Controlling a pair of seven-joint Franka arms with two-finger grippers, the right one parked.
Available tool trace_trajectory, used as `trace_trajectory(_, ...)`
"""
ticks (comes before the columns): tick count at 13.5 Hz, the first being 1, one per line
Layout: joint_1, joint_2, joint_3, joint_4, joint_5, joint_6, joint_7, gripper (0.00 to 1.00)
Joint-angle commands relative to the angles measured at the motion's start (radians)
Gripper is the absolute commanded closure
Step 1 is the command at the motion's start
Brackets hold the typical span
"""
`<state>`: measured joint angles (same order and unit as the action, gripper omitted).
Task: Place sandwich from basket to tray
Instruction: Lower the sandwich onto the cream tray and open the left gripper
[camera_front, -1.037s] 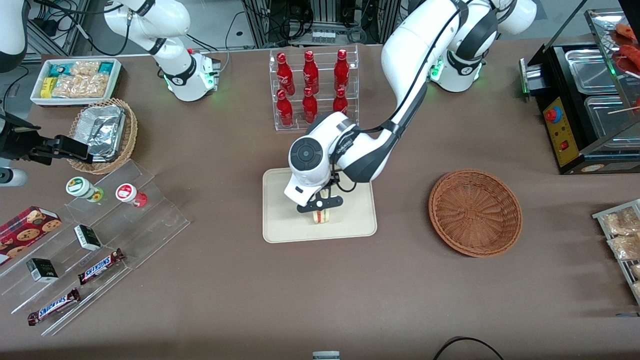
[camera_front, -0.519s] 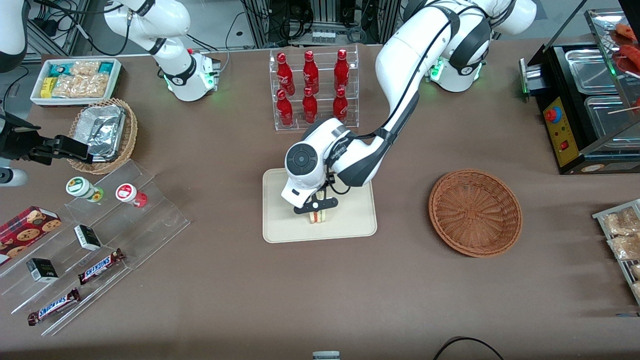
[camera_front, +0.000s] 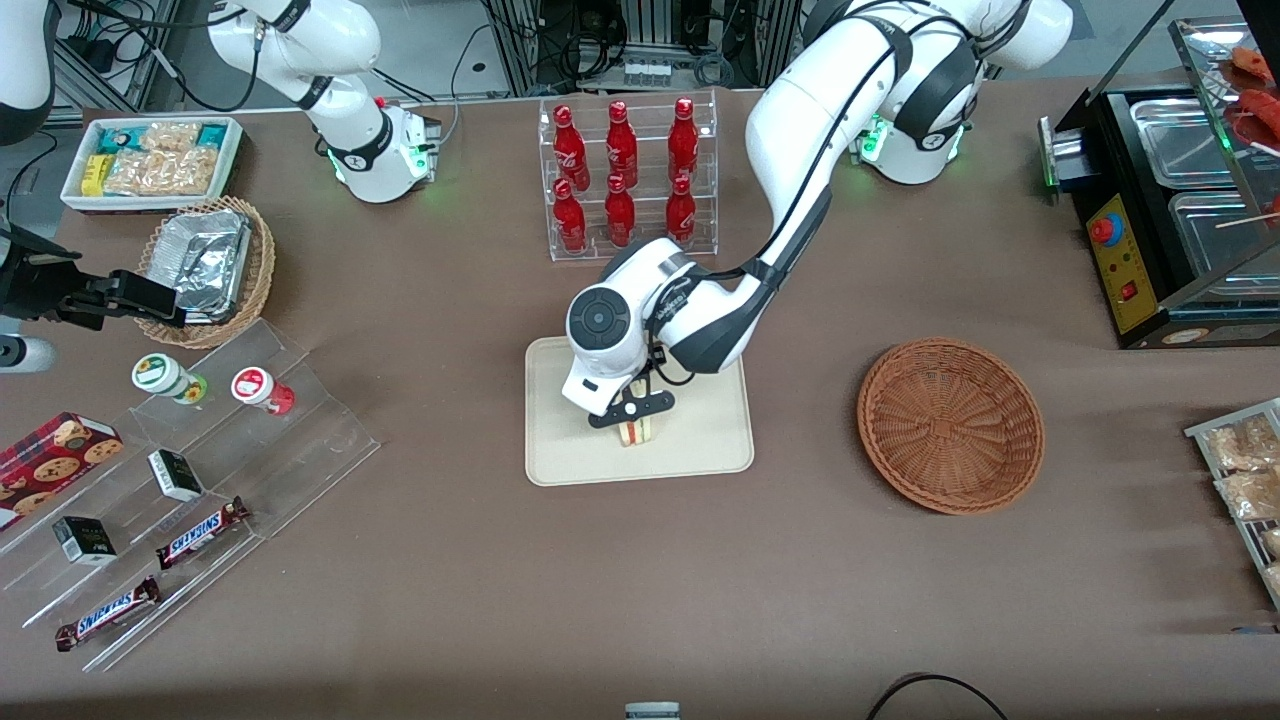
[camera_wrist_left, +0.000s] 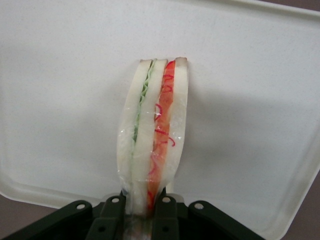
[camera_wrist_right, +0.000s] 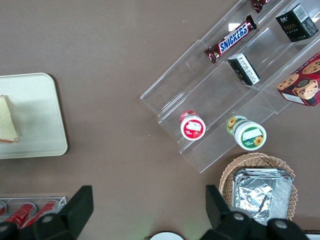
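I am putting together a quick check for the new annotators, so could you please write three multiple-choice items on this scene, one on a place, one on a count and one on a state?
1. Where is the sandwich?
A. in the round brown basket
B. over the beige tray
C. on the bottle rack

2. How many red bottles stand in the clear rack?
A. four
B. six
C. eight

3. What is the hand doing?
A. gripping the sandwich
B. open above the basket
C. holding a bottle

Answers:
1 B, the wrist view shows the tray surface all around the sandwich.
2 B, two rows of three show in the front view.
3 A, both fingers press the sandwich's end, while the basket lies empty.
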<state>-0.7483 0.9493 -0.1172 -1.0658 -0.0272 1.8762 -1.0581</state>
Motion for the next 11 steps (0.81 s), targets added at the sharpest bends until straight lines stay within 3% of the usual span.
trace_trajectory(1, -0.016, 0.014, 0.010, 0.040, 0.006, -0.003, -0.020, 0.00)
trace_trajectory(11, 0.004, -0.180, 0.014, 0.041, 0.001, -0.210, 0.062, 0.00)
